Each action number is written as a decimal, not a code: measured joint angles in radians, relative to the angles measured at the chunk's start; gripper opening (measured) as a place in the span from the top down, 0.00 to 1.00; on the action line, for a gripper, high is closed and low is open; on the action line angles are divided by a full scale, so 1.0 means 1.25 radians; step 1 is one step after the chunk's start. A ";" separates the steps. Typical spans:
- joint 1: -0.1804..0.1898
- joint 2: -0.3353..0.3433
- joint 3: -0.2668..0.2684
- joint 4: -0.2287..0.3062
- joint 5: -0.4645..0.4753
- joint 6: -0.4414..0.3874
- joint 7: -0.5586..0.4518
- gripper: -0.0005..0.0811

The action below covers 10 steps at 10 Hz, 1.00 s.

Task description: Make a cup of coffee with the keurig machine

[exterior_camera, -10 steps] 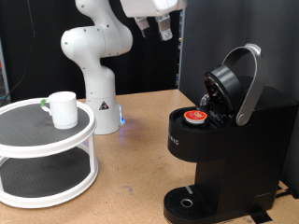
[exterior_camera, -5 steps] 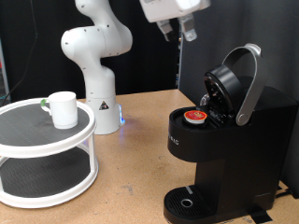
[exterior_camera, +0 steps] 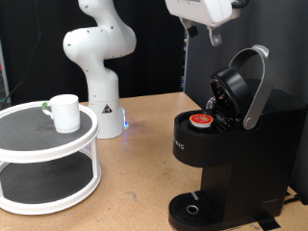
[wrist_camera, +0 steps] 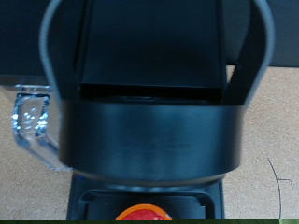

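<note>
The keurig machine stands on the wooden table at about four o'clock in the exterior view, its lid tilted open with the silver-grey handle arched above it; a pod with a red-orange top sits in the open chamber; the round drip base below holds no mug; the cup rests on the upper tier of a white round shelf at nine o'clock, well apart from the machine; the gripper hangs at one o'clock, above the raised lid, holding nothing, and whether its fingers are spread I cannot tell; the white robot base stands behind at eleven o'clock; the wrist view looks down on the open lid, handle and pod.
</note>
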 joint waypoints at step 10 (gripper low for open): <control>0.016 0.022 0.040 0.028 0.043 0.031 0.057 0.01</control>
